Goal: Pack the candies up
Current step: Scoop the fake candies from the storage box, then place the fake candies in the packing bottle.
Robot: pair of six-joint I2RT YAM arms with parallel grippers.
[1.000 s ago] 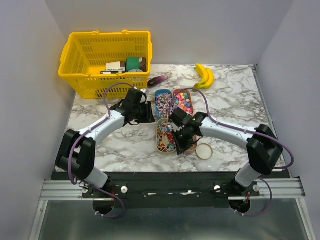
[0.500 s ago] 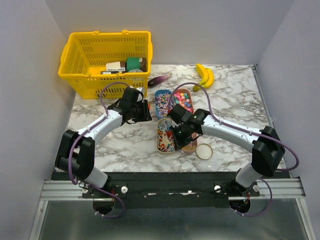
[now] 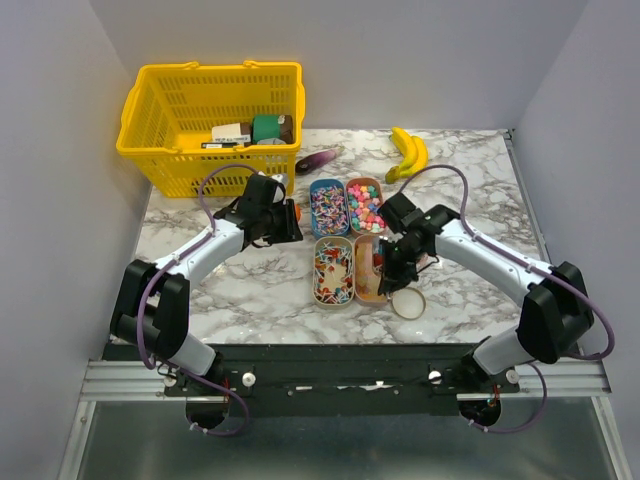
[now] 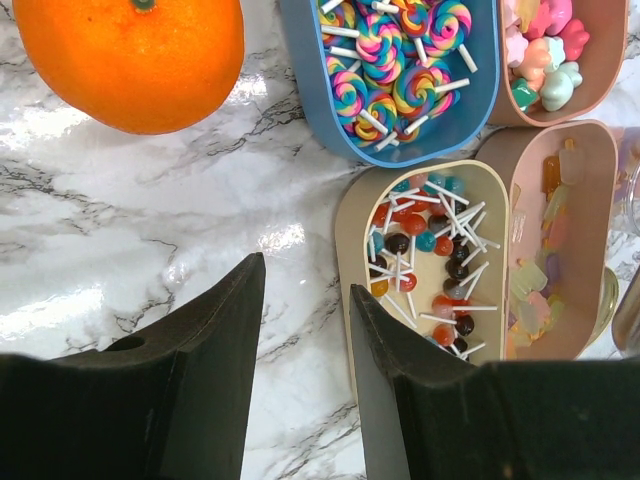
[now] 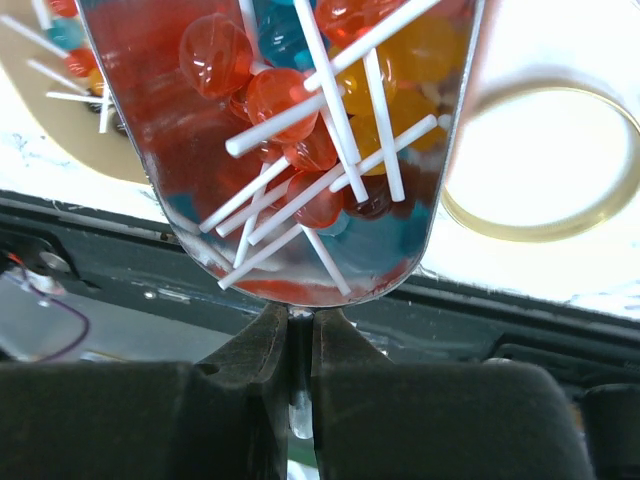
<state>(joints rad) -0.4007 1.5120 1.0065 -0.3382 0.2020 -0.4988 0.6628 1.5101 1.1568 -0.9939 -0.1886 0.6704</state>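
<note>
My right gripper (image 5: 300, 315) tight on a clear cup (image 5: 190, 205), perhaps plastic, of round white-stick lollipops (image 5: 275, 95) just ahead; left gripper (image 4: 305, 285) half-wide, empty.

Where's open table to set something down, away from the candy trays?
Widest bare marble: right of the trays, between bananas and right arm. Another patch front-left, between left arm and cream tray. Crowded centre: four trays, left claw, right claw gripping a lollipop scoop.

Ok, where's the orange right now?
Top left of the left wrist view, the orange sits on the marble table, just left of the blue lollipop tray.
</note>
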